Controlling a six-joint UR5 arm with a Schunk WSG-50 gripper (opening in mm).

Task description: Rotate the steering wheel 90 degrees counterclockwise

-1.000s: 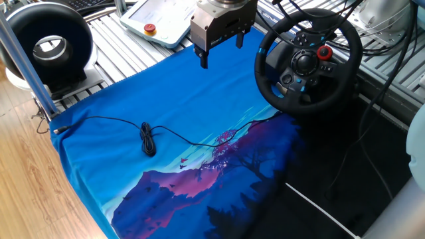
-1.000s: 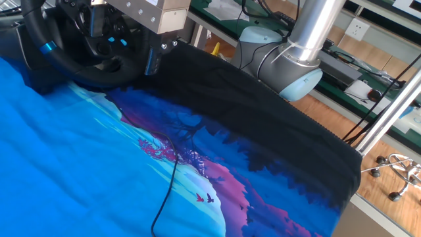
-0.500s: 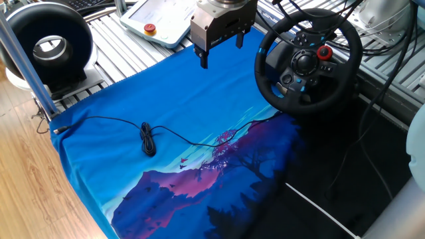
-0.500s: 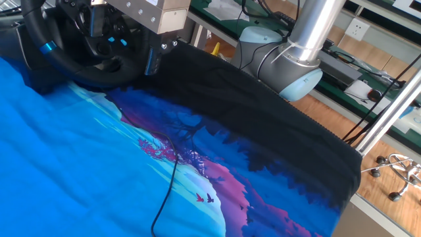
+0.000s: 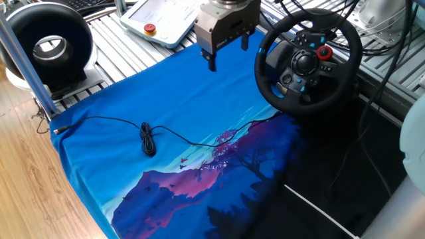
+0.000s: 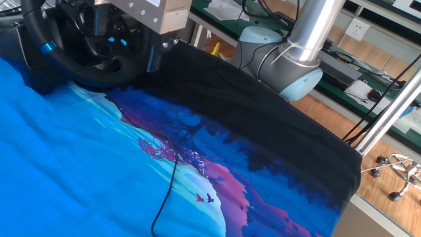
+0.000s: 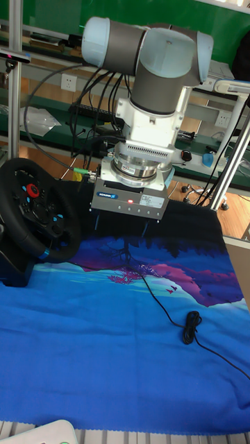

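Observation:
The steering wheel [image 5: 306,63] stands upright at the back right of the blue cloth, a black padded rim around a hub with a red dial and small coloured buttons. It also appears at the top left of the other fixed view as the steering wheel [image 6: 66,66], and at the left of the tall view as the steering wheel [image 7: 35,208]. My gripper [image 5: 229,53] hangs just left of the rim, above the cloth, apart from the wheel. Its fingers [image 5: 212,63] are spread open with nothing between them. In the tall view the gripper [image 7: 126,225] points straight down.
A black cable [image 5: 147,138] snakes across the blue cloth [image 5: 166,99]. A thick black ring device [image 5: 50,43] with a white centre stands at the back left behind a metal post [image 5: 23,63]. A white pendant [image 5: 159,18] lies behind the gripper. The robot base [image 6: 283,66] sits at the table's far side.
The gripper has shifted a little to the right, closer to the wheel's rim. The wheel and the cable have not moved.

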